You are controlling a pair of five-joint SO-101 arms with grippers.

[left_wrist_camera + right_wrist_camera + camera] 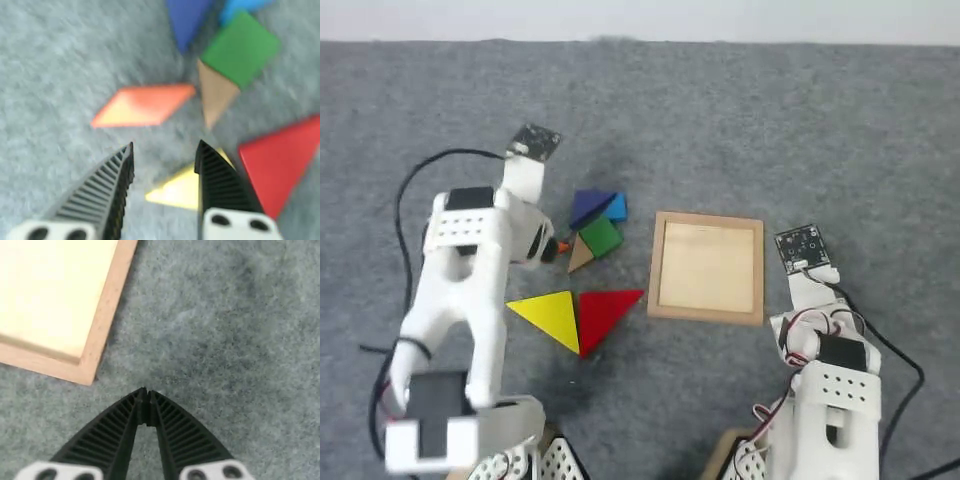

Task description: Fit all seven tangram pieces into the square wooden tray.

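Item: table [770,120], covered in grey carpet-like cloth, carrying everything listed here.

Item: left arm [460,290], white, standing at the near left and extending toward the far side over the loose pieces. We record its left gripper [165,145] with the fingers spread apart and nothing between them. A corner of the yellow triangle shows in the gap, and the orange parallelogram lies just beyond the tips.

Item: right arm [830,380], white, at the near right. Its right gripper [146,390] has the fingers pressed together with nothing in them, above the cloth just off the near right corner of the tray.

Item: square wooden tray [706,316], pale, flat on the table, right of centre, between the two arms. All seven pieces lie outside it, to its left.

Item: yellow triangle [552,316] and red triangle [602,310], the two large ones, side by side with edges meeting, red nearer the tray.

Item: dark blue triangle [588,207], at the far end of the cluster.

Item: green square [601,236], just near of the blue pieces and touching them.

Item: light blue piece [617,207], against the dark blue triangle's right side.

Item: tan triangle [580,254], touching the green square's near left edge.

Item: orange parallelogram [145,105], left of the tan triangle, partly under the left arm's wrist in the high view.
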